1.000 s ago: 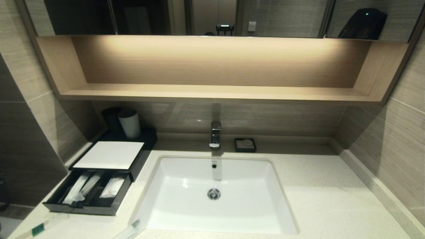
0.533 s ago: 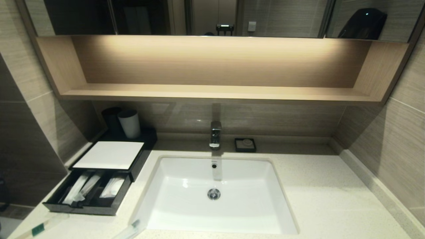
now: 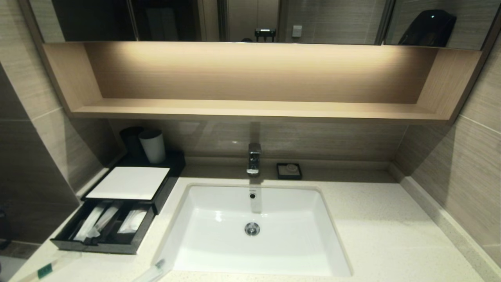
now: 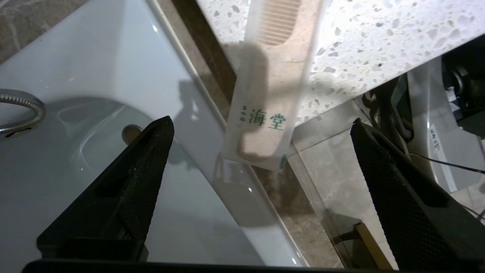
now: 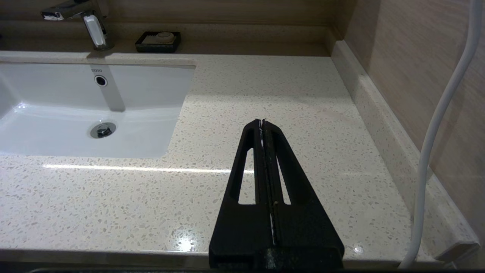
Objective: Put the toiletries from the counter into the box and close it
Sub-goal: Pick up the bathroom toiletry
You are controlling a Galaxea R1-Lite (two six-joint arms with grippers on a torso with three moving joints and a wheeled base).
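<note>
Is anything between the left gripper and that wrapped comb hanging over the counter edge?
Nothing visible. In the left wrist view the left gripper stands open, and the wrapped comb lies in the gap ahead of its fingers, one end past the counter edge. Only open air shows between them.

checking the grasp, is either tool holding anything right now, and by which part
Nothing is held. The left tool is open around the comb packet without touching; the right tool is shut and empty.

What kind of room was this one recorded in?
Most likely a hotel bathroom: a white sink with a faucet set in a speckled counter, and a drawer box holding wrapped toiletries.
</note>
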